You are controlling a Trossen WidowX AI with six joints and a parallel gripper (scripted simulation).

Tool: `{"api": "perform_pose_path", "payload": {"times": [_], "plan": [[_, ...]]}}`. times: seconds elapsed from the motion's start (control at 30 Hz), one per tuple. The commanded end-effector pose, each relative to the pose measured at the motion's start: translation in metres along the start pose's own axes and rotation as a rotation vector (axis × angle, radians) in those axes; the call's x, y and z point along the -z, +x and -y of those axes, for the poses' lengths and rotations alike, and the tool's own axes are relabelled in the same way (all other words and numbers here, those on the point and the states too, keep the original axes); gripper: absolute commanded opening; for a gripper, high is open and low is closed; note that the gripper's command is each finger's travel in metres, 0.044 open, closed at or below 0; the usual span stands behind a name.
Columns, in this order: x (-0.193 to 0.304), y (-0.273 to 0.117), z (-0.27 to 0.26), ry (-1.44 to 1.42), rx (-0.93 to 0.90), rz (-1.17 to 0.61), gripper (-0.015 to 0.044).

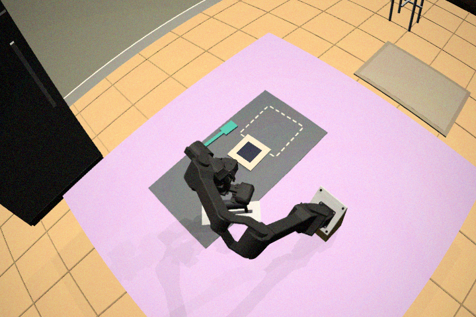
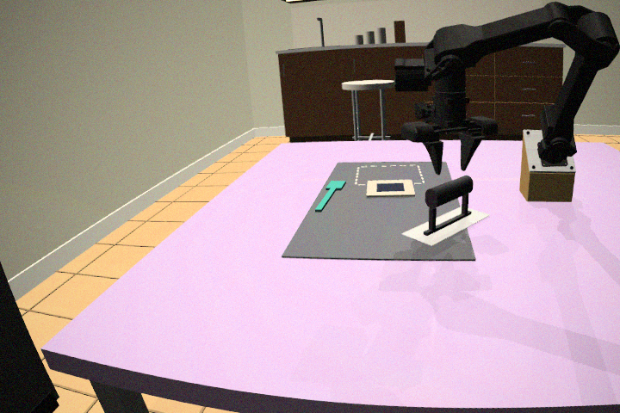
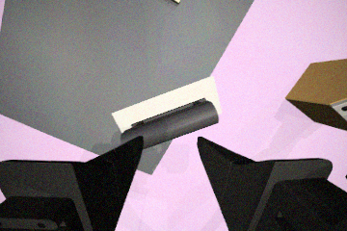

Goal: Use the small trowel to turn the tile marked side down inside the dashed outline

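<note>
The fingers of the black parallel-jaw gripper are held open with nothing gripped, above the white-plated trowel with a black cylindrical handle. That tool is rested across the edge of the grey rectangular mat. The square cream tile is laid dark-marked side up, partly over the white dashed outline. A flat teal paddle-shaped tool is placed beside it.

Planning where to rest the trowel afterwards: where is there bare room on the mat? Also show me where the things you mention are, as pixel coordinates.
Bare patches: inside the dashed outline (image 1: 301, 126) (image 2: 420, 170), beyond the tile (image 1: 231, 153) (image 2: 390, 193); and the mat's wide stretch between the teal trowel (image 1: 229, 127) (image 2: 327, 196) and the white float (image 1: 256, 207) (image 2: 440, 237) (image 3: 164, 103). Crowded: the float's corner, beneath the open gripper (image 2: 450, 171) (image 3: 171, 140).
</note>
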State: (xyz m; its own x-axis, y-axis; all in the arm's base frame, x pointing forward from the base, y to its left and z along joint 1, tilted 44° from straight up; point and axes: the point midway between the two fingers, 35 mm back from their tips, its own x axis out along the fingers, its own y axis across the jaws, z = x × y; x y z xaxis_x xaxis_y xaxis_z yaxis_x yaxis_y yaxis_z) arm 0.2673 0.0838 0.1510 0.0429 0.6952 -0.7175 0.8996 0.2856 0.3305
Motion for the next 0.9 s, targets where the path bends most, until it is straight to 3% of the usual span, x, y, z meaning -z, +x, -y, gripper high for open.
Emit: {"api": "perform_pose_path", "payload": {"times": [0.0, 0.87], "plan": [[0.0007, -0.0007, -0.0004, 0.125, -0.003, -0.003, 0.027], [0.0007, -0.0009, -0.0005, 1.033, -0.001, -0.004, 0.027]]}}
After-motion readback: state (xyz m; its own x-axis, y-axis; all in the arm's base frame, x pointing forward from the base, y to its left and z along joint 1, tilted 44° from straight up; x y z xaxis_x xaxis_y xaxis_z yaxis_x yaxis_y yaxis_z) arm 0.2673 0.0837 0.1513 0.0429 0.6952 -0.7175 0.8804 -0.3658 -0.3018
